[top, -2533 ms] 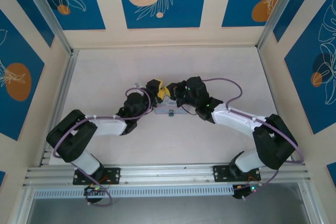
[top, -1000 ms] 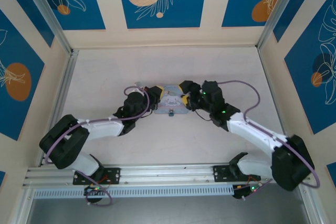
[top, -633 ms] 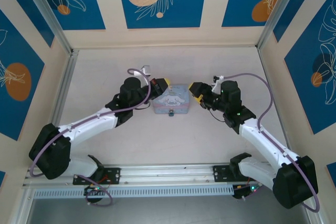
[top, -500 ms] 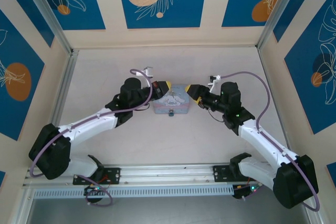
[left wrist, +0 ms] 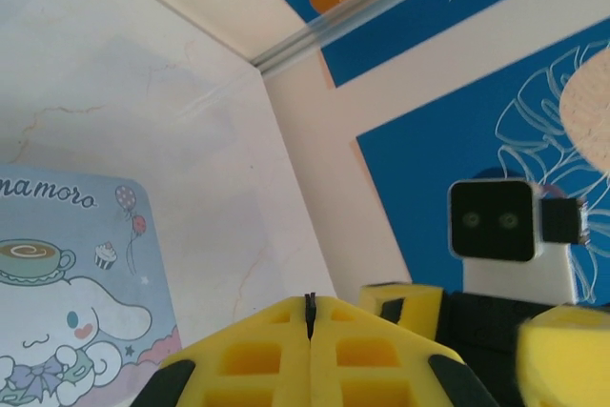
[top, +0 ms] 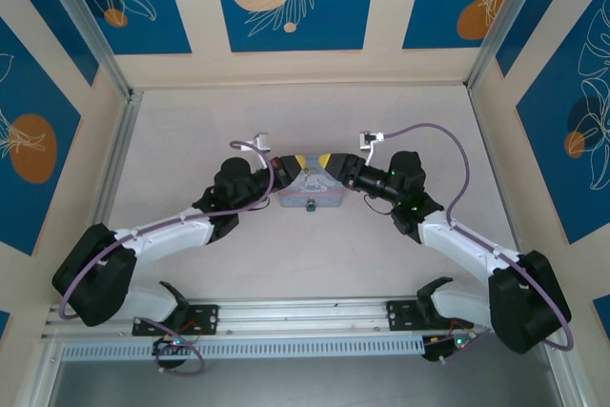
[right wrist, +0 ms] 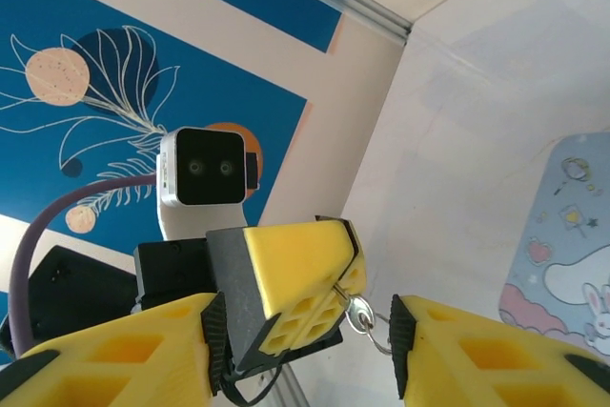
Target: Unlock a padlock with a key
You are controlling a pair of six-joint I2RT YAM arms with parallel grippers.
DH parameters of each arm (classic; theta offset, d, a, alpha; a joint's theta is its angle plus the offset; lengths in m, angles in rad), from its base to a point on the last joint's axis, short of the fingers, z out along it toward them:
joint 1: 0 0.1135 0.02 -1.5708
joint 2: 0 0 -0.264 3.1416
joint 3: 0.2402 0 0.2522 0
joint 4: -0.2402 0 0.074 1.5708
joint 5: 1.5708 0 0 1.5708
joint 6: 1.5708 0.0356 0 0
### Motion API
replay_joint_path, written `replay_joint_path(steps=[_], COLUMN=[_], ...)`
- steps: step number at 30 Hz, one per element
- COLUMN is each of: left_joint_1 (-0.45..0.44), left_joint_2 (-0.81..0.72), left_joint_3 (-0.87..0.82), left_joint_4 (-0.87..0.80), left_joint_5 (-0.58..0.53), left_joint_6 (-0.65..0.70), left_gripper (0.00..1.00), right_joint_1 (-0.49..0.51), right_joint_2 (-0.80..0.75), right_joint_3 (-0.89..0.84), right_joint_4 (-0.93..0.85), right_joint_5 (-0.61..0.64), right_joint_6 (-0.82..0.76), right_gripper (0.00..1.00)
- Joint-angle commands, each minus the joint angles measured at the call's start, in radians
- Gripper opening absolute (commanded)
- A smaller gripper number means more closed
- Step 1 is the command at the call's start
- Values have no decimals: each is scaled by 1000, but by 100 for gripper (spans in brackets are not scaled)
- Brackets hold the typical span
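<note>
My left gripper [top: 294, 165] is shut on the key, whose silvery head [right wrist: 359, 313] and wire ring stick out from its yellow pads [right wrist: 303, 269] in the right wrist view. In the left wrist view a thin dark sliver [left wrist: 309, 304] shows between the closed pads, at my left gripper [left wrist: 310, 319]. My right gripper [top: 331, 163] faces it tip to tip, open, with a small gap still between its fingers and the left gripper's tip and the key. The padlock [top: 310, 205] is a tiny bluish lock at the near edge of the tin.
The pale blue cartoon tin [top: 310, 193] lies on the table under both grippers; it also shows in the wrist views as the tin [left wrist: 67, 312] and the tin [right wrist: 572, 264]. Aluminium rails and patterned walls enclose the table [top: 191, 121].
Both grippers separated to the tin's sides about a second ago and have since come back close together, tip to tip, over its far edge. The tin has not moved.
</note>
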Motion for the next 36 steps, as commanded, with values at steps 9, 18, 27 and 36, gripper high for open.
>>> replay_joint_path(steps=[9, 18, 27, 36], left_joint_1=[-26, -38, -46, -47], left_joint_2=[18, 50, 65, 64], left_joint_3=[-11, 3, 12, 20], left_joint_4=[196, 221, 229, 226], left_joint_5=[-131, -144, -151, -169], left_joint_6=[-100, -111, -118, -117], left_gripper=[0, 0, 0, 0], right_joint_1=[60, 60, 60, 59], right_joint_2=[117, 152, 187, 198], right_joint_3=[51, 57, 81, 44], right_joint_4=[178, 227, 227, 255], right_joint_5=[29, 26, 17, 17], right_joint_6=[51, 78, 81, 94], right_gripper=[49, 44, 40, 33])
